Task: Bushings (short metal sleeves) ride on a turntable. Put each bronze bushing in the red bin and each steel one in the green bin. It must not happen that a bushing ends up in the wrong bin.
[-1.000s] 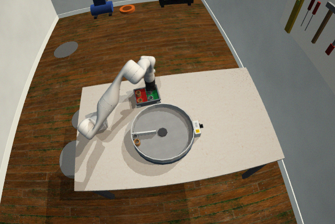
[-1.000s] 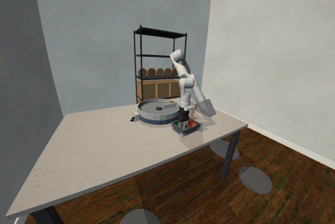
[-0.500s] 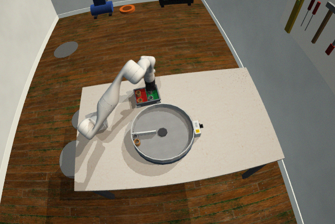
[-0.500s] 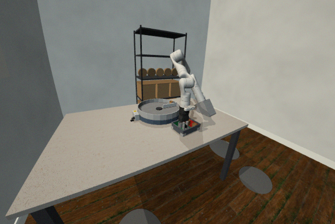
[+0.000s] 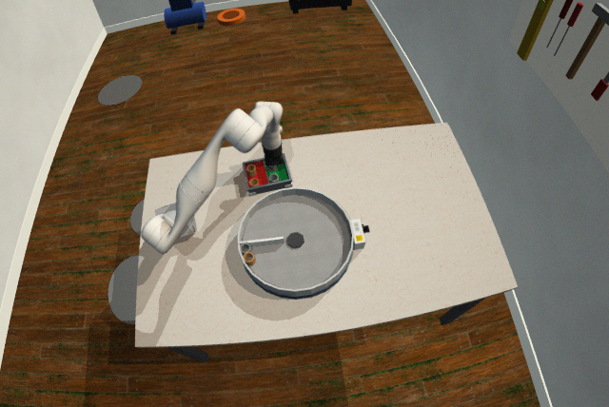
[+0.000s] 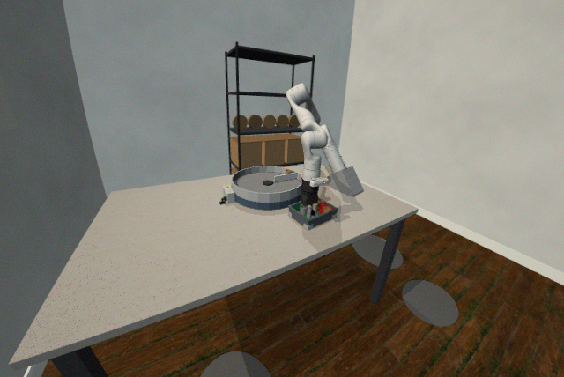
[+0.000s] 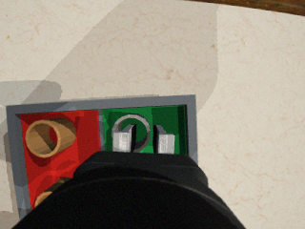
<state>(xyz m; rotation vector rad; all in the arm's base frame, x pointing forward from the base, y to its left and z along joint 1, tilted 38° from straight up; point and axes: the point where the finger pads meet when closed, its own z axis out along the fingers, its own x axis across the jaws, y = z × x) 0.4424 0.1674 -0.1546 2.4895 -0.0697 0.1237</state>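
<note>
Lying in green bin (image 5: 283, 173) (image 6: 296, 208) (image 7: 173, 116), steel bushing (image 5: 272, 167) (image 7: 147, 126) near fingers (image 6: 308, 211)

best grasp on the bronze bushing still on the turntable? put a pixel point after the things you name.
I'd come straight down and pinch the bronze ring-shaped bushing (image 5: 247, 256) across its outer wall near the top. It stands open end up, so its round side suits two fingers. Keep them off the line to the steel bushing (image 5: 245, 247) close by and the grey rim (image 5: 260, 283).
</note>
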